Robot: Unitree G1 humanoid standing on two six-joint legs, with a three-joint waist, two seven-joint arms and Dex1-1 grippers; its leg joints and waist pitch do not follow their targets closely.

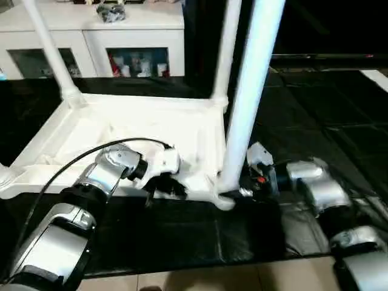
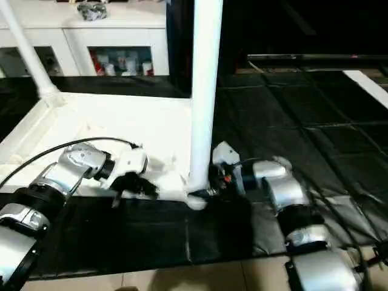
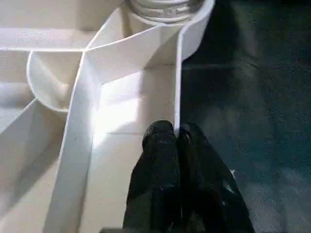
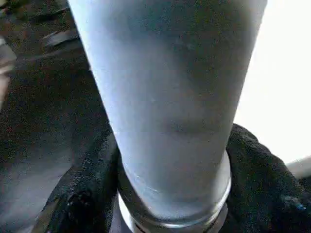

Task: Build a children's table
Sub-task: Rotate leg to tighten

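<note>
The children's table lies upside down on a black mat, its ribbed underside (image 1: 151,121) facing up. Two legs (image 1: 51,54) (image 1: 225,54) stand upright in the far corners. A third leg (image 1: 248,103) stands in the near right corner lobe. My right gripper (image 1: 239,191) reaches in from the right at that leg's base, and its black fingers (image 4: 87,194) hug the leg (image 4: 170,97) on both sides just above the collar. My left gripper (image 1: 167,187) sits at the near rim beside that corner, and its fingers (image 3: 160,145) are pinched shut on the thin rim wall (image 3: 177,87).
A white cabinet (image 1: 91,30) with glass doors stands behind the table, with a dark object (image 1: 112,12) on top. The black mat (image 1: 182,236) ends at a beige floor strip (image 1: 242,276) near me. A black cable (image 1: 60,173) loops over my left forearm.
</note>
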